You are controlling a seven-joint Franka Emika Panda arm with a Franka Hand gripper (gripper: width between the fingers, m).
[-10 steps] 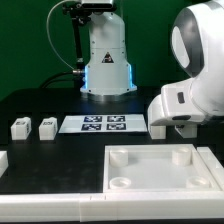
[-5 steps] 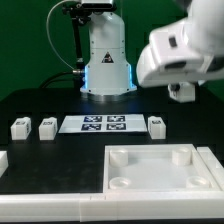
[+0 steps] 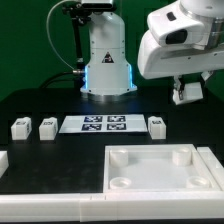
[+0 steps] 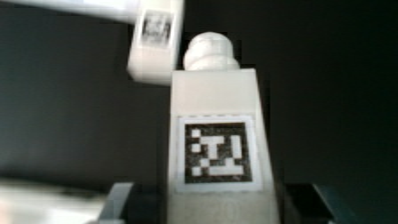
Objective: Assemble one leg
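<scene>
The gripper is pinching a leg between its two fingers, high over the table. The leg's tag is facing the wrist camera. Another leg is sitting on the table just beside the marker board. Two more legs are sitting on the exterior view's left. A slab is lying nearer the camera.

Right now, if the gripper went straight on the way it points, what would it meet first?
Probably the bare black table, reached first by the leg the gripper holds; a loose leg lies just aside. Depth is unclear.
</scene>
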